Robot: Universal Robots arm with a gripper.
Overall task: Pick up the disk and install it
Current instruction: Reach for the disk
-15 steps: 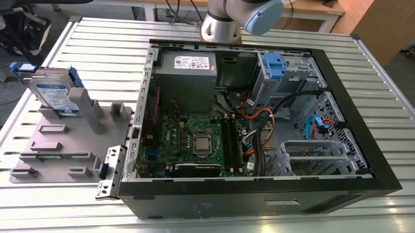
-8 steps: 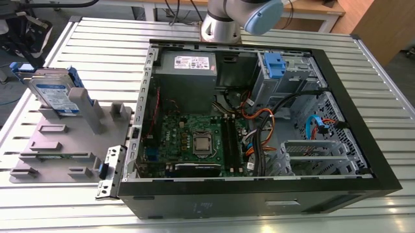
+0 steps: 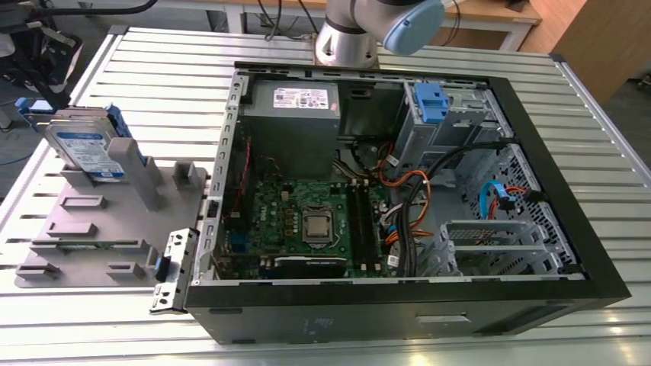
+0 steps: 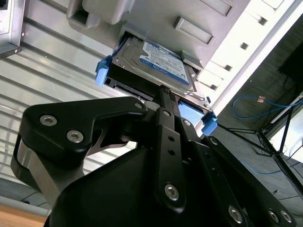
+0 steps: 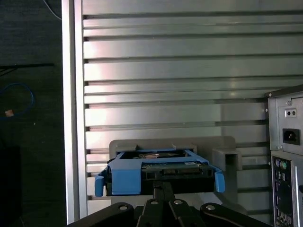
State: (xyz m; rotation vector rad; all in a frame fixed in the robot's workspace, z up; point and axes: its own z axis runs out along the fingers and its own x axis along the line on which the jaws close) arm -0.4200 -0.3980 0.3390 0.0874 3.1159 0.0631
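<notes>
Slatted table [image 3: 152, 46], open computer case [image 3: 407, 313] at centre, grey holder [image 3: 91, 221] just beside it at the exterior view's left. We find the disk [image 3: 87, 149] standing on edge in that holder, not yet lifted. In the second wrist view the gripper [image 4: 163, 93] aims straight at the disk's upper edge (contact unclear), and the disk's long axis lies across the finger line. Fingers are drawn together, gripping nothing we can see.
</notes>
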